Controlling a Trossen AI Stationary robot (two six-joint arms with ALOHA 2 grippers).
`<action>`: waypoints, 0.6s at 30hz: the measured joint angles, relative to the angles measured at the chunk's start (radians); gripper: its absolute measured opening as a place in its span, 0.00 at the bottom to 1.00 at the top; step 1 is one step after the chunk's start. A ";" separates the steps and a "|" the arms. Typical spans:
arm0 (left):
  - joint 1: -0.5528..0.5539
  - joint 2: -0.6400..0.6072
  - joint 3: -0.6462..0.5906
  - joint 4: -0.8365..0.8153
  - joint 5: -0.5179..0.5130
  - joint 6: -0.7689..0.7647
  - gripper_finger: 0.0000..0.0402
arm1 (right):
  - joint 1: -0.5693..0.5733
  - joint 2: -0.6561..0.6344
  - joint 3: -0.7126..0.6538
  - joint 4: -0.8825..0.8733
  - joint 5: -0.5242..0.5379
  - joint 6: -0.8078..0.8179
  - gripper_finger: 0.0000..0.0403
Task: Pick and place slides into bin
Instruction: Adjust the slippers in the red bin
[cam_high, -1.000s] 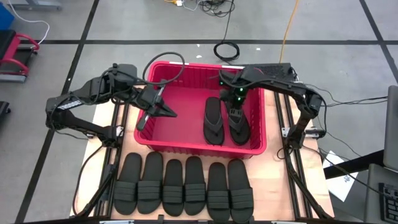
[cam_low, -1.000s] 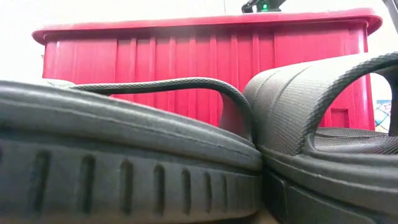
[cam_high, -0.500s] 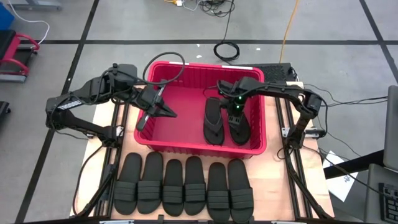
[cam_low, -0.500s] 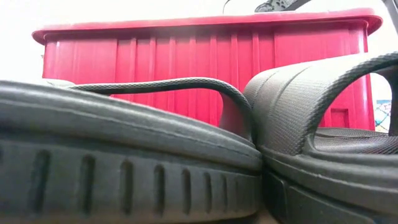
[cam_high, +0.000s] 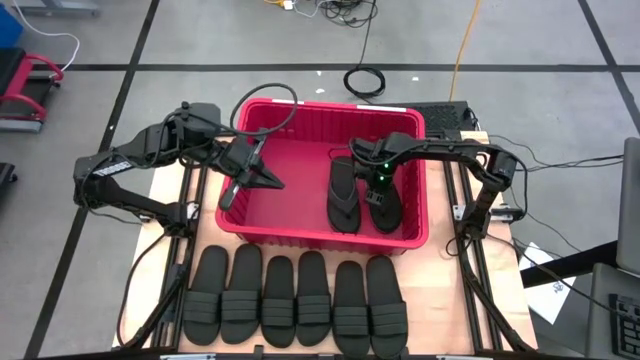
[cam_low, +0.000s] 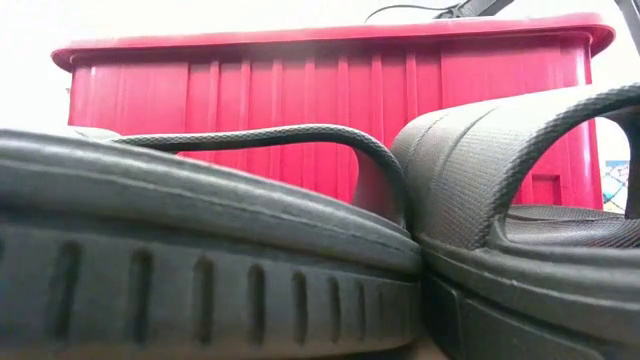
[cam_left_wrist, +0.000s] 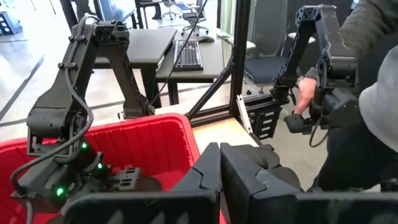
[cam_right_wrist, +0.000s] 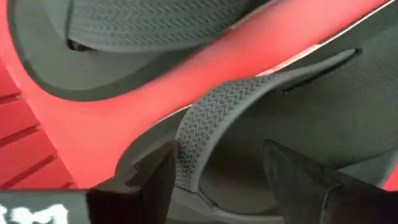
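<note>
Right jaws (cam_high: 378, 186) sit low inside the red bin (cam_high: 300, 112), over the right-hand flip-flop (cam_high: 386, 205) of the two thong flip-flops lying side by side on the bin floor; the other flip-flop (cam_high: 342, 195) lies just beside it on the side away from the right arm's base. In the right wrist view the jaws stand open, one finger (cam_right_wrist: 149, 180) on each side of the flip-flop's thong strap (cam_right_wrist: 214, 115), strap between them (contact with the strap cannot be told), second flip-flop (cam_right_wrist: 137, 37) just beyond. Left jaws (cam_high: 262, 178) hover high above the bin's other half, well apart from both flip-flops; the left wrist view shows the fingers (cam_left_wrist: 208, 177) pressed together, closed on nothing, with the bin rim (cam_left_wrist: 124, 127) and the right arm (cam_left_wrist: 62, 118) ahead of them. Six ribbed-strap slides (cam_high: 297, 297) lie in a touching row on the tabletop (cam_high: 440, 300) outside the bin, on the near side, away from both jaws; the low view shows two of them (cam_low: 200, 260) up close against the bin wall (cam_low: 300, 85). A person's hand (cam_left_wrist: 306, 93) grips a separate arm rig beyond the tabletop.
</note>
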 joint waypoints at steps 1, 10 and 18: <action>0.000 0.000 0.000 0.000 0.000 -0.003 0.01 | -0.001 0.000 -0.003 0.005 0.002 -0.001 0.55; 0.000 0.000 0.000 0.054 0.000 -0.051 0.02 | -0.001 0.000 -0.061 0.052 -0.114 0.025 0.44; 0.000 0.000 0.000 0.056 0.000 -0.067 0.02 | -0.001 0.000 -0.129 0.131 -0.202 0.179 0.03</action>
